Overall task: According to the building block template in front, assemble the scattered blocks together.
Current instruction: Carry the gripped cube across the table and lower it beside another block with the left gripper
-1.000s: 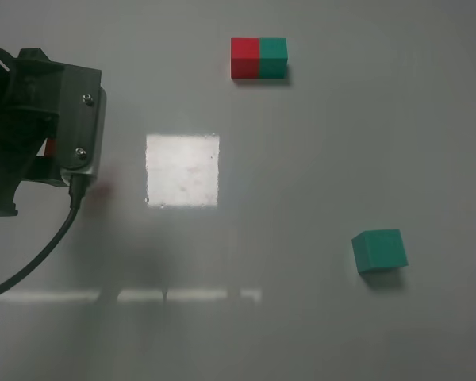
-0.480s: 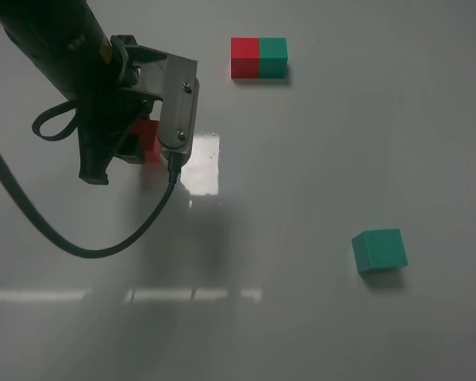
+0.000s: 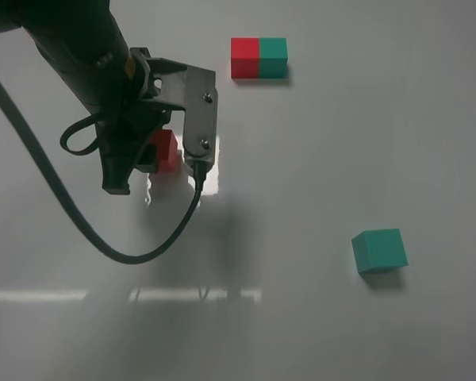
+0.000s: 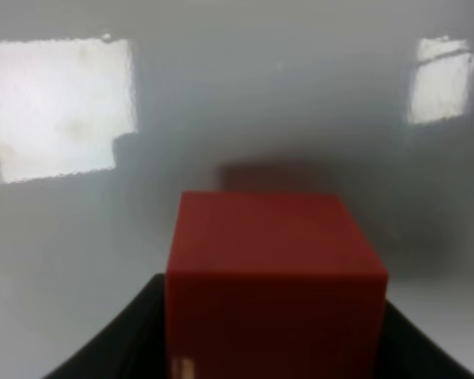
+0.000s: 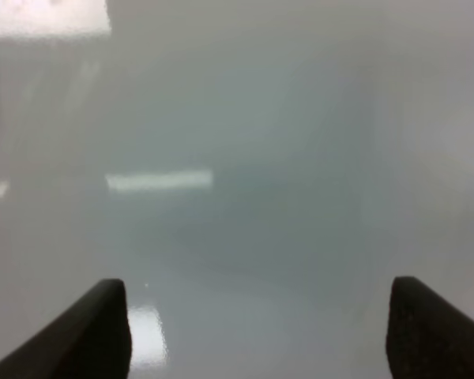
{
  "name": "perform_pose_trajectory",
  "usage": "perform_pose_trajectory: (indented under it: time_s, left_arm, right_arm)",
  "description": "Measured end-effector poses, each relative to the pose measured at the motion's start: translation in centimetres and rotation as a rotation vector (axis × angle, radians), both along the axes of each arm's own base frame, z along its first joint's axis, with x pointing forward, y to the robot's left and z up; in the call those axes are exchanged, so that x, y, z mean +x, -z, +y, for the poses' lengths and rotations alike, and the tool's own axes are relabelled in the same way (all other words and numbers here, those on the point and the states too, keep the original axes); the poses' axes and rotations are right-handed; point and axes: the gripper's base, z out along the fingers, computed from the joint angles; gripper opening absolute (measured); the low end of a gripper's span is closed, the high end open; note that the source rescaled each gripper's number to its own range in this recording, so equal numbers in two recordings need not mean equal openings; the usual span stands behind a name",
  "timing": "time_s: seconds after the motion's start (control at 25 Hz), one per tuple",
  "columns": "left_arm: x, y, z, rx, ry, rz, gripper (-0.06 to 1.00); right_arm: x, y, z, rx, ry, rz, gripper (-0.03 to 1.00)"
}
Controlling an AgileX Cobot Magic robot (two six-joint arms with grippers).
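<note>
The template, a small red-and-teal bar, lies at the far middle of the table. The loose teal-green cube sits alone at the right front. My left gripper is shut on the loose red cube and holds it above the table, left of centre. In the left wrist view the red cube fills the space between the dark fingers. My right gripper is open and empty over bare table; its arm does not show in the exterior high view.
The table is a glossy grey-white surface with bright reflected patches. The left arm's black cable hangs in a loop below the gripper.
My left arm has swung in from the far left toward the middle, carrying the red cube to the right. The teal cube and the template have not moved.
</note>
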Motion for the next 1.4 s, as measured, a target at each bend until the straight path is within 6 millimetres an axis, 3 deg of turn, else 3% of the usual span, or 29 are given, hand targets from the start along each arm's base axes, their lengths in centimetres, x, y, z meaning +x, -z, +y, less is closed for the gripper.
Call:
perform_pose_trajectory:
  time_s: [1.12,1.16,1.28,1.4]
  left_arm:
    - [0.6,1.0,-1.1,-0.041,0.009,0.016,0.01]
    - [0.6,1.0,-1.1,-0.043,0.008,0.015,0.08]
    - [0.7,1.0,-1.2,-0.059,-0.001,0.005,0.45]
    - [0.7,0.9,-1.2,-0.072,-0.014,-0.002,0.57]
  right_arm:
    - [0.0,0.0,0.0,0.001,0.000,0.000,0.76]
    - [0.0,0.0,0.0,0.001,0.000,0.000,0.76]
    - [0.0,0.0,0.0,0.001,0.000,0.000,0.76]
    - [0.0,0.0,0.0,0.001,0.000,0.000,0.76]
